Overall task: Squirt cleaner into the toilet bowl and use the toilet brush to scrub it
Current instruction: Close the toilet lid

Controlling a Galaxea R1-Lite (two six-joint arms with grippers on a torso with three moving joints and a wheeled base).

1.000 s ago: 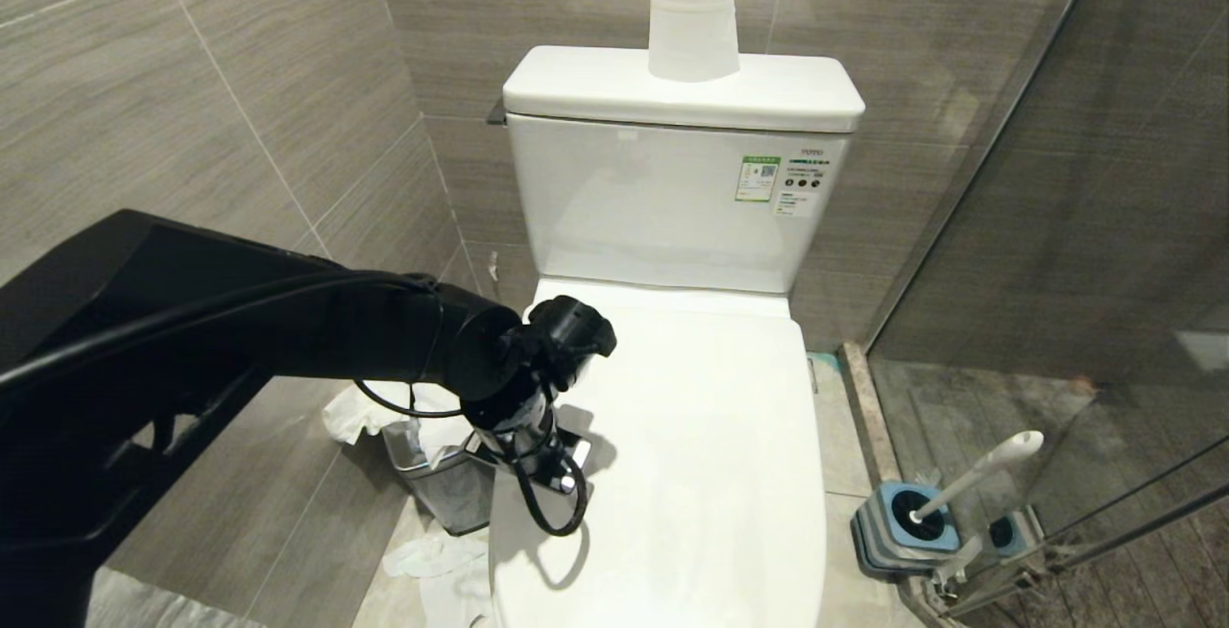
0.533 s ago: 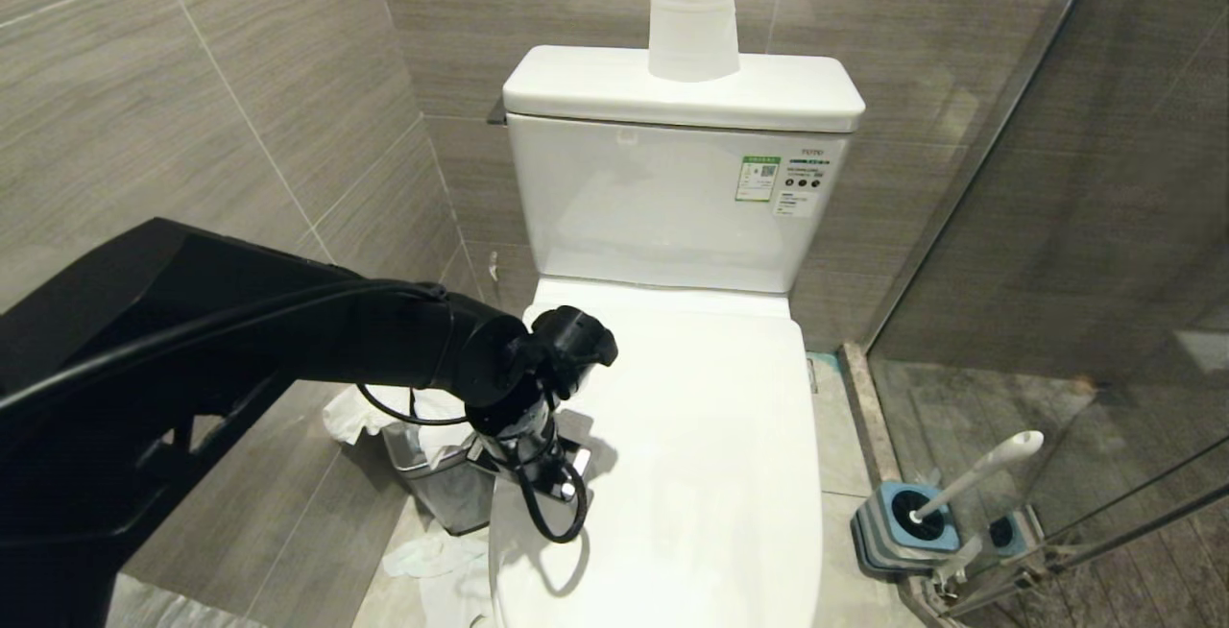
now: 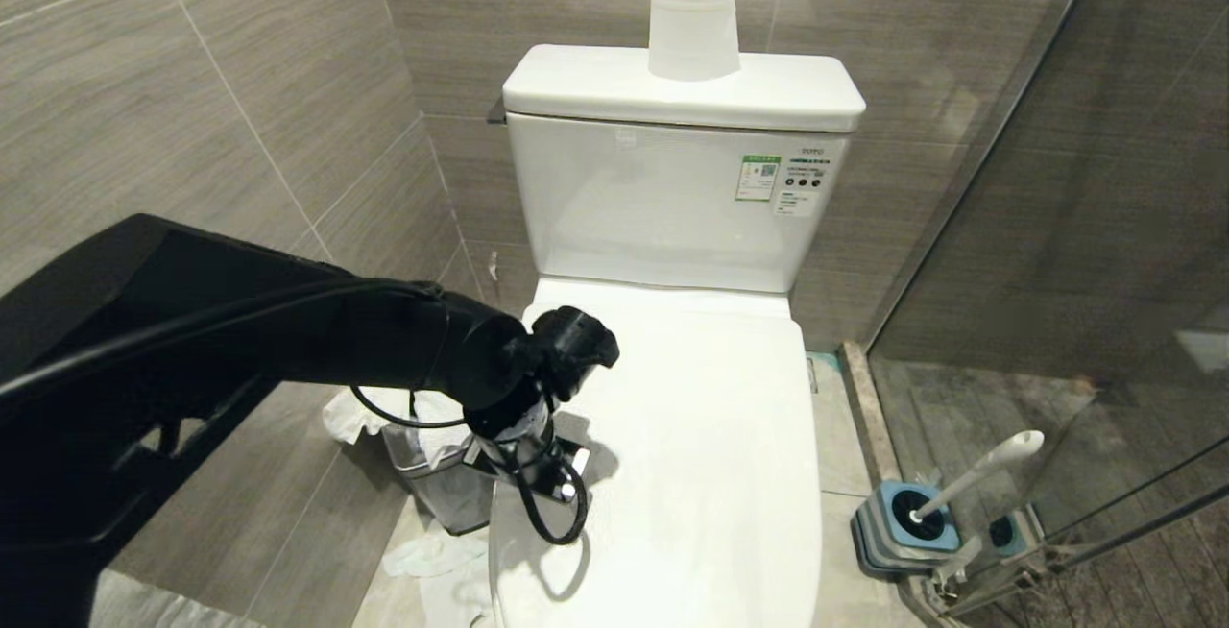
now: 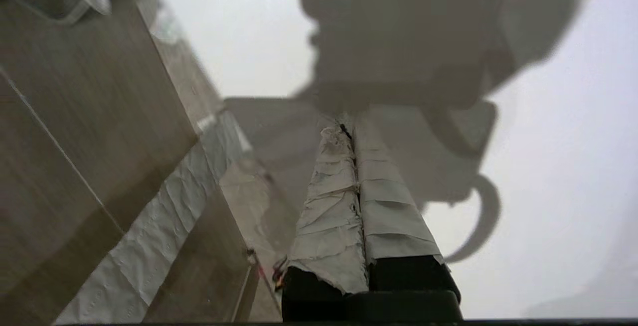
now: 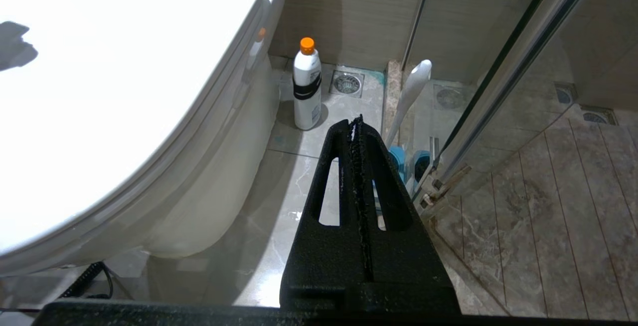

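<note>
Left gripper [image 4: 355, 131] pressed together, empty, at the closed toilet lid's [image 3: 701, 436] left edge, lower centre.
Toilet brush [image 3: 970, 479] stands in its holder [image 3: 888, 532] lower right, floor free between; only the right wrist view shows the right gripper [image 5: 357, 121], closed, and a bottle [image 5: 306, 84].

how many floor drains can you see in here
3 show in the right wrist view: one beside the cleaner bottle, two on the shower floor behind the glass. A fourth shape there may be a reflection.

left gripper [image 4: 351, 131] shut, pointing down; right gripper [image 5: 358, 121] shut
</note>
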